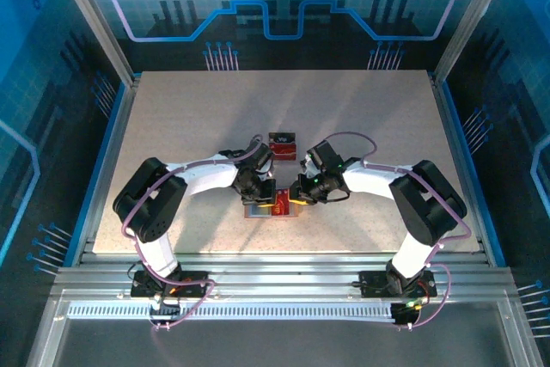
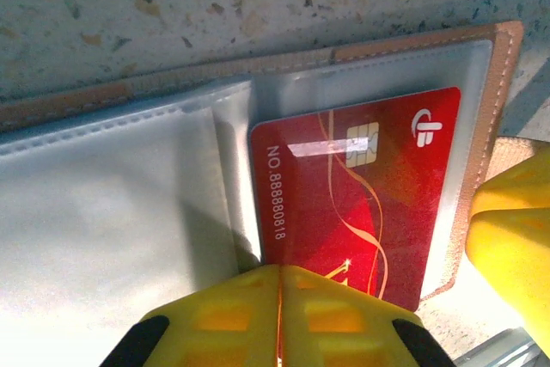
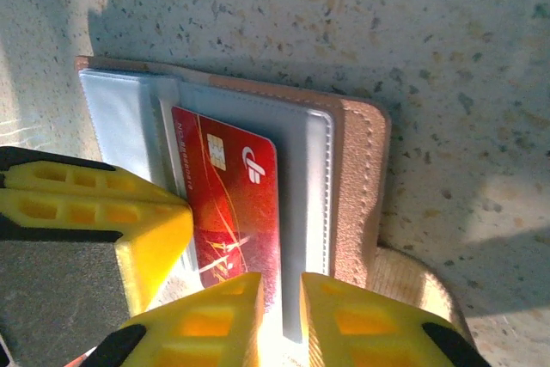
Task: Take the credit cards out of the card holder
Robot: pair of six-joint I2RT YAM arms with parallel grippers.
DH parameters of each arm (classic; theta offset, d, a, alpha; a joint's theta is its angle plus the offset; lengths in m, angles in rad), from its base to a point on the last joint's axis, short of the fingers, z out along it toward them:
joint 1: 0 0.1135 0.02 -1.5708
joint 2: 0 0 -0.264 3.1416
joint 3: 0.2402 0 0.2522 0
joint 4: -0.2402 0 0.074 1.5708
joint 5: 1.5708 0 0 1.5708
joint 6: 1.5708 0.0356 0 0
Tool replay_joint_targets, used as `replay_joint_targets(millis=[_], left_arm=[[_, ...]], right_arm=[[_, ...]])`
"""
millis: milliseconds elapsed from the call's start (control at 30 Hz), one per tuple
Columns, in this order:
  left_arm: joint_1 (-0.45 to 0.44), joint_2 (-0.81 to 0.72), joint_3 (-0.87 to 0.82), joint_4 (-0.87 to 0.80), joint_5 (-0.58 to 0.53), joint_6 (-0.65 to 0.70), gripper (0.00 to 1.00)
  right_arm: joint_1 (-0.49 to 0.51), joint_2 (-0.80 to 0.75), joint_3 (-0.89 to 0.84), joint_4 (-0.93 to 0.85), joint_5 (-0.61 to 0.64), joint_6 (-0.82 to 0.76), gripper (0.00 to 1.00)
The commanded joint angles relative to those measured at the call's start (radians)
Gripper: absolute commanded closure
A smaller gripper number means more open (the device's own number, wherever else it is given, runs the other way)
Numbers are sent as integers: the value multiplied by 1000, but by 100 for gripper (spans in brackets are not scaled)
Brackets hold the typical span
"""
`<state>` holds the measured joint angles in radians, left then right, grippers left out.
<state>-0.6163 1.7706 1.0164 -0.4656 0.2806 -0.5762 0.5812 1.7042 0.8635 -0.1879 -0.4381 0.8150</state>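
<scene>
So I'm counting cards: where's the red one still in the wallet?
Top view: the red card lies in the open wallet, near edge, between both end effectors.

The red card reads "NO.88880818" in white along its edge.

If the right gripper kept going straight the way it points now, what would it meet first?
Most likely the red card in the open card holder: the right gripper sits at the card's right edge, jaws slightly apart. Depth is hard to judge, so it may strike the clear sleeve first.
</scene>
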Motion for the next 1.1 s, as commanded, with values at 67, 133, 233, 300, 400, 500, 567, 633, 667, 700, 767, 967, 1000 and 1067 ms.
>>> replay_joint_targets(millis=[67, 133, 233, 300, 400, 500, 567, 633, 667, 700, 767, 967, 1000, 1067], left_arm=[[-8, 28, 17, -48, -29, 24, 92], [-9, 30, 17, -50, -27, 24, 92], [-9, 32, 17, -51, -25, 26, 92], [-9, 30, 16, -51, -26, 25, 92], [-9, 31, 13, -48, -24, 24, 92], [-8, 33, 8, -45, -24, 25, 92], [-9, 33, 3, -44, -24, 24, 92], [-9, 31, -2, -41, -23, 24, 92], [-8, 30, -5, -39, -22, 23, 92], [-9, 29, -8, -38, -22, 22, 92], [-9, 28, -11, -36, -21, 22, 92], [-9, 23, -12, -30, -16, 19, 91], [-9, 20, -10, -28, -11, 18, 91], [-9, 17, -7, -25, -4, 14, 91]], right_arm=[[-14, 40, -17, 48, -40, 24, 80], [-14, 51, -21, 67, -51, 31, 80], [-14, 67, -25, 87, -65, 39, 80], [-14, 72, -26, 87, -64, 39, 79], [-14, 78, -27, 90, -66, 39, 79], [-14, 84, -34, 117, -85, 51, 79], [-14, 83, -44, 149, -101, 67, 79], [-14, 80, -52, 176, -112, 80, 80], [-14, 74, -54, 185, -115, 85, 80], [-14, 68, -58, 190, -116, 90, 81], [-14, 57, -57, 192, -117, 94, 82], [-14, 31, -53, 202, -132, 105, 87], [-14, 31, -54, 218, -144, 115, 87], [-14, 33, -56, 240, -158, 129, 88]])
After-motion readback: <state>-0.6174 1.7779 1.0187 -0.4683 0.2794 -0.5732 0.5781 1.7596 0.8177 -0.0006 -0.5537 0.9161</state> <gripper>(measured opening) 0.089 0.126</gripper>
